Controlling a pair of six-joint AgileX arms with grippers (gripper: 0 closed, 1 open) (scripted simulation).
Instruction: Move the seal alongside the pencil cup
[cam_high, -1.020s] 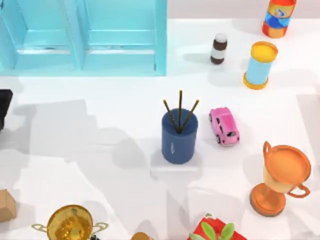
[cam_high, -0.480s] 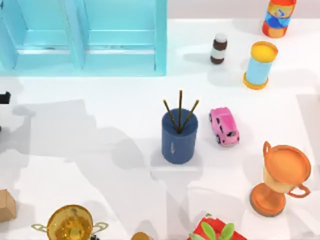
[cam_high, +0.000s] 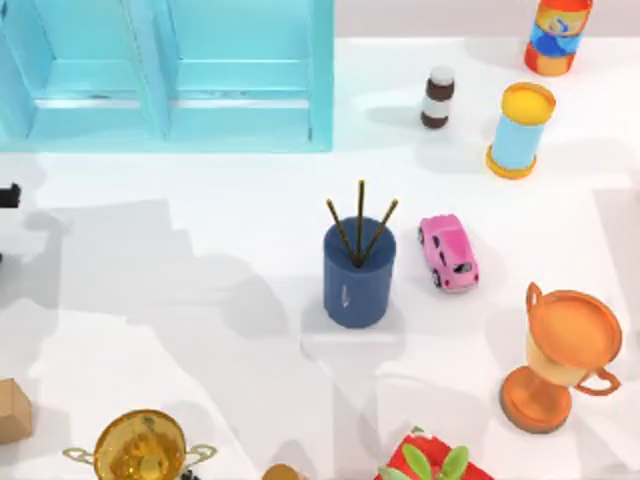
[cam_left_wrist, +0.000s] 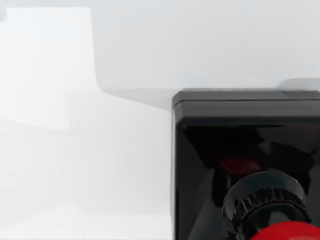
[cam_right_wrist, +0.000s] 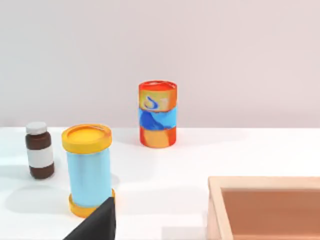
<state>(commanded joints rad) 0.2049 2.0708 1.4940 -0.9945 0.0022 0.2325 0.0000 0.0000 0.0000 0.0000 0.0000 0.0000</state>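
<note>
The pencil cup (cam_high: 358, 275), dark blue with three thin pencils standing in it, is upright in the middle of the table. In the left wrist view the seal (cam_left_wrist: 286, 232) shows as a glossy red rounded top under a black ribbed collar, close to the camera and set against a black boxy body (cam_left_wrist: 245, 130). A small black piece of my left arm (cam_high: 8, 195) sits at the table's far left edge, well away from the cup. My right arm is parked; a dark wedge of it (cam_right_wrist: 96, 223) shows in the right wrist view.
A pink toy car (cam_high: 448, 252) lies just right of the cup. Behind stand a light-blue can (cam_high: 520, 130), a brown bottle (cam_high: 436, 97), an orange-blue can (cam_high: 558, 36) and a blue cabinet (cam_high: 165, 75). An orange trophy (cam_high: 560, 355) stands front right, a gold trophy (cam_high: 140, 448) front left.
The black part of my left arm has drawn back toward the table's left edge, leaving a sliver. Nothing else has moved.
</note>
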